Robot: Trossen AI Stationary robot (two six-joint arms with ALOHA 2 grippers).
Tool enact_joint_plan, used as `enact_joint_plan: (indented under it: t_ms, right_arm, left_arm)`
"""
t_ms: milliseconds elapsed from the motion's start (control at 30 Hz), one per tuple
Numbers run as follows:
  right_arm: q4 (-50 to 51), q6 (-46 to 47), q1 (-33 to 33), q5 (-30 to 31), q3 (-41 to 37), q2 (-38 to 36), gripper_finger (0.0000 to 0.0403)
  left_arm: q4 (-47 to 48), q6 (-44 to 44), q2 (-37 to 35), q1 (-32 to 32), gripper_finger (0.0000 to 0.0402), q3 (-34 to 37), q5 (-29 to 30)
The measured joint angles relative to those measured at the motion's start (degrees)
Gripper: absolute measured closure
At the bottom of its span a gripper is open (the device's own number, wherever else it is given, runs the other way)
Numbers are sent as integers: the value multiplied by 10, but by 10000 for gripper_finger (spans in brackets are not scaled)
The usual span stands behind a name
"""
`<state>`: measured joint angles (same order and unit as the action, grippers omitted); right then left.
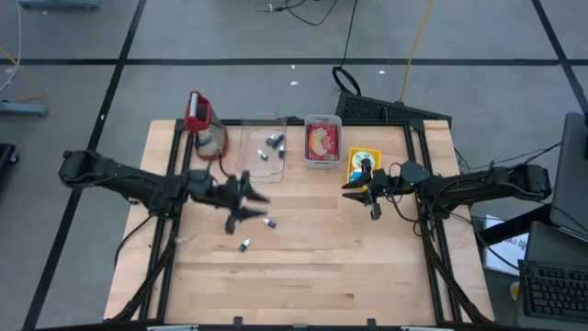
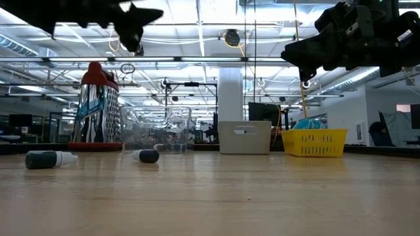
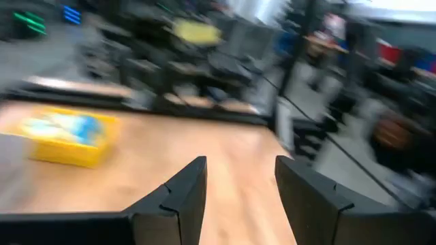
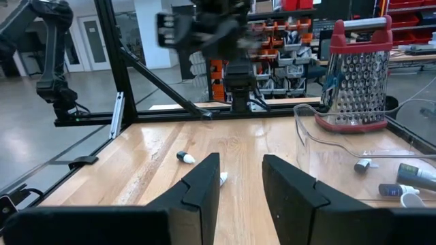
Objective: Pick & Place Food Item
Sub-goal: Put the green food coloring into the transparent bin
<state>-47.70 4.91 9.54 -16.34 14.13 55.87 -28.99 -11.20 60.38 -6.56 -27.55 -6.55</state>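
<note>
Two grippers hover above the wooden table (image 1: 303, 267). Left gripper (image 1: 260, 207), fingers spread and empty, hangs over two small tubes (image 1: 257, 233) lying at table centre-left. Right gripper (image 1: 356, 191), fingers parted and empty, hangs just at 6 o'clock of the yellow basket (image 1: 364, 164). Clear tray (image 1: 261, 147), grater (image 1: 202, 124) and red-filled container (image 1: 322, 141) line the 12 o'clock edge.

We see a pale wooden tabletop (image 1: 303, 267) on a grey floor (image 1: 230, 87) crossed by dark lines, with cables (image 1: 418, 37) trailing behind. A keyboard (image 1: 556, 290) lies at the right. Across the table, we note ceiling strip lights (image 2: 197, 26), a white pillar (image 2: 231, 92), shelving with red bins (image 4: 286, 41) and a black frame post (image 4: 112, 61).
</note>
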Motion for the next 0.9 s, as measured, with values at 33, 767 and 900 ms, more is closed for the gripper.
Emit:
enact_joint_plan:
  t_ms: [33,767,900]
  right_arm:
    - [0,0,0,0,0,0,303]
    - [0,0,0,0,0,0,303]
    - [0,0,0,0,0,0,303]
  left_arm:
    - [6,-4,4,-20,224,0,-5]
    - [350,-446,65,-250,224,0,171]
    - [378,-507,66,-259,224,0,196]
